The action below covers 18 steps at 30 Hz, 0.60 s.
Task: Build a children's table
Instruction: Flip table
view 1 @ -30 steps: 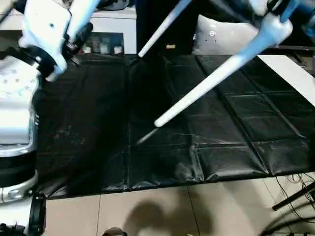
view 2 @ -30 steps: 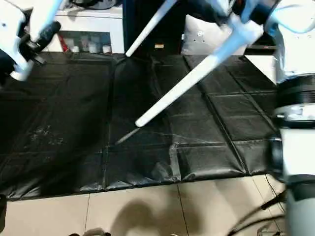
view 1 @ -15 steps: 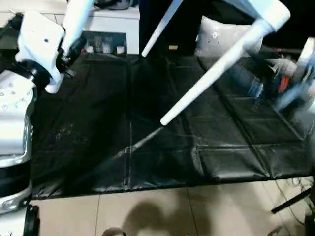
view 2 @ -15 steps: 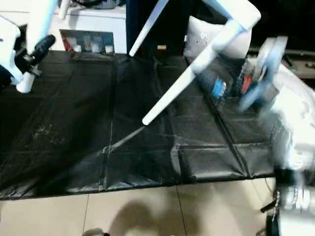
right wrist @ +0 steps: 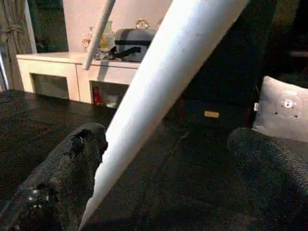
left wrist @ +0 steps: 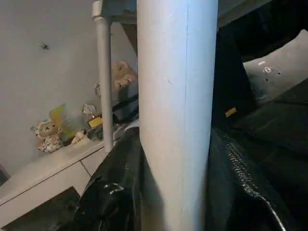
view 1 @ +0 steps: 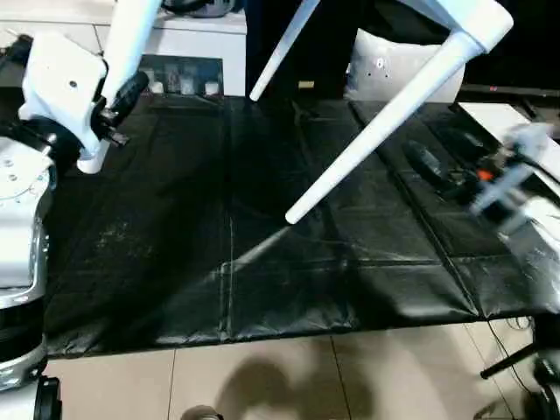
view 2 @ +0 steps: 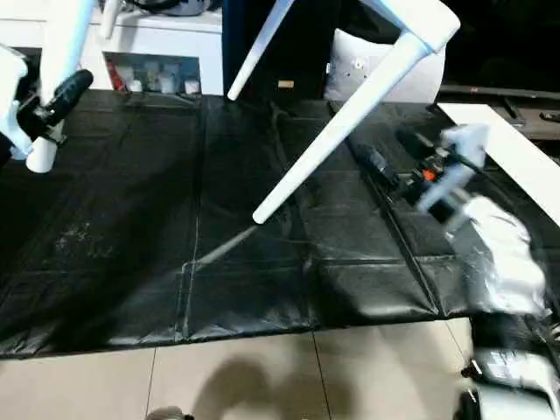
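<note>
Table leg point(left wrist: 175, 115) clamped in left gripper point(view 2: 52, 109); right gripper point(view 2: 398, 171) apart.

Legible text, labels, brands, numbers, signs: none. The small yellow tag point(right wrist: 211, 114) on the dark furniture front is too small to show any lettering. The round mark on the grey fabric cushion point(right wrist: 287, 103) shows no readable characters.
</note>
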Tool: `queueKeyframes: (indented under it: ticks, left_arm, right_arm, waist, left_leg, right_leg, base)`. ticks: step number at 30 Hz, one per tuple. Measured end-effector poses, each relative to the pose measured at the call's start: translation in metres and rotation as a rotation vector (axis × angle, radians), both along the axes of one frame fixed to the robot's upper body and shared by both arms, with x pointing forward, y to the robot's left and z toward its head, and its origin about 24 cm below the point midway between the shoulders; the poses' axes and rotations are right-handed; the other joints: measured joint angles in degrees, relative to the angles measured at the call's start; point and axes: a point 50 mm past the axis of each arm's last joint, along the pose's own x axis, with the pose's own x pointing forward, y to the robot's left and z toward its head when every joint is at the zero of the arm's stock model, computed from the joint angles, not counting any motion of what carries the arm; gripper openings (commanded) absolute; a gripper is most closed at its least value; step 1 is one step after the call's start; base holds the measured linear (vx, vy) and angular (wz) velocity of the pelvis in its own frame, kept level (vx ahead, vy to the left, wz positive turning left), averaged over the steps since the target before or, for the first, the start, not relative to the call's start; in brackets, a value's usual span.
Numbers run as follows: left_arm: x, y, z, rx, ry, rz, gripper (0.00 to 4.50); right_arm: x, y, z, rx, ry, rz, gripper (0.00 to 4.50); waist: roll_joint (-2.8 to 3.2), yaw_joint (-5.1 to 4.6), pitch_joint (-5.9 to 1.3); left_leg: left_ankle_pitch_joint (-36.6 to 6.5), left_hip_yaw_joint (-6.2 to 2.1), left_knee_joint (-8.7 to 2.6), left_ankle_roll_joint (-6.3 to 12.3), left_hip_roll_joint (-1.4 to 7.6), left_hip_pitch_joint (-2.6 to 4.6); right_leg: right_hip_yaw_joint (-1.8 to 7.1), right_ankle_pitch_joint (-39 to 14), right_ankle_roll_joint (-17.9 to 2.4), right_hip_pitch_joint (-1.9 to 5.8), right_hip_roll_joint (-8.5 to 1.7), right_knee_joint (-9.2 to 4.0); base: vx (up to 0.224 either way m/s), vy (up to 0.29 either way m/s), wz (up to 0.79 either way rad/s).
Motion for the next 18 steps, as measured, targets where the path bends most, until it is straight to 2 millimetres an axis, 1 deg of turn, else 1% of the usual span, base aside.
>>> queueKeyframes:
  ticks: [2,3,4,6,8,11,14,16,18]
  left_arm:
    - [0.0,0.003,0.0,0.004,0.002,0.01,1.57]
    - [-0.001,0.001,0.001,0.005,-0.003,-0.001,1.57]
    - [-0.001,0.001,0.001,0.008,-0.004,-0.002,1.57]
    - [-0.001,0.001,0.002,0.012,-0.006,-0.013,1.57]
    - [-0.001,0.0,0.002,0.01,-0.007,-0.02,1.57]
    - [-0.001,0.0,0.001,0.01,-0.005,-0.033,1.57]
    - [-0.003,0.003,-0.003,0.003,0.005,-0.036,1.57]
    - [-0.005,0.008,-0.01,-0.016,0.021,-0.022,1.57]
    - [-0.008,0.015,-0.022,-0.047,0.042,0.004,1.57]
  right_arm:
    - [0.017,0.006,0.001,0.011,0.009,-0.019,4.5]
    - [0.023,0.008,0.005,0.011,0.003,-0.024,4.5]
    - [0.028,0.011,0.006,0.017,0.0,-0.02,4.5]
    - [0.038,0.024,0.011,0.047,-0.014,0.011,4.5]
    - [0.044,0.032,0.012,0.075,-0.014,0.041,4.5]
    - [0.048,0.038,0.011,0.123,-0.011,0.067,4.5]
    - [0.047,0.042,0.011,0.19,-0.023,0.148,4.5]
    - [0.045,0.042,0.013,0.205,-0.034,0.217,4.5]
    - [0.041,0.043,0.018,0.207,-0.057,0.279,4.5]
  waist:
    - [0.0,-0.34,0.0]
    - [0.0,-0.46,0.0]
    - [0.0,-0.49,0.0]
    - [0.0,-0.49,0.0]
    - [0.0,-0.37,0.0]
    - [0.0,0.01,0.0]
    - [-0.01,0.15,-0.01]
    - [0.0,0.14,0.0]
    - [-0.02,0.14,-0.01]
  left_leg:
    - [0.0,0.01,0.03,-0.01,0.0,0.0]
    - [0.01,0.01,0.0,-0.01,0.0,-0.07]
    - [0.01,0.01,0.01,-0.01,0.0,-0.02]
    - [0.01,0.01,-0.02,-0.01,0.01,-0.02]
    - [0.01,0.01,-0.01,-0.01,0.01,-0.05]
    - [0.0,0.02,-0.01,0.0,0.01,-0.12]
    - [-0.03,0.04,-0.04,0.03,0.01,-0.18]
    - [-0.04,0.05,-0.07,0.04,0.01,-0.18]
    - [-0.03,0.07,-0.16,0.04,0.01,-0.15]
  right_leg:
    - [0.0,0.03,-0.05,-0.06,-0.01,0.08]
    - [-0.01,0.04,-0.08,-0.1,-0.01,0.03]
    - [0.0,0.04,-0.06,-0.08,-0.01,0.09]
    - [-0.02,0.01,-0.07,-0.09,-0.01,0.1]
    - [-0.01,0.1,-0.31,-0.08,-0.01,0.1]
    - [-0.01,0.11,-0.4,-0.09,-0.01,0.04]
    - [-0.01,0.07,-0.43,-0.1,-0.01,-0.02]
    - [-0.01,0.04,-0.45,-0.1,-0.01,-0.03]
    - [-0.03,0.03,-0.44,-0.1,-0.01,-0.07]
  base:
    - [0.0,0.0,0.0]
    - [0.0,0.0,0.0]
    - [0.0,0.0,0.0]
    - [0.0,0.0,0.0]
    - [0.0,0.0,0.0]
    - [0.0,0.0,0.0]
    - [0.0,0.0,0.0]
    - [0.0,0.0,0.0]
    - [0.0,0.0,0.0]
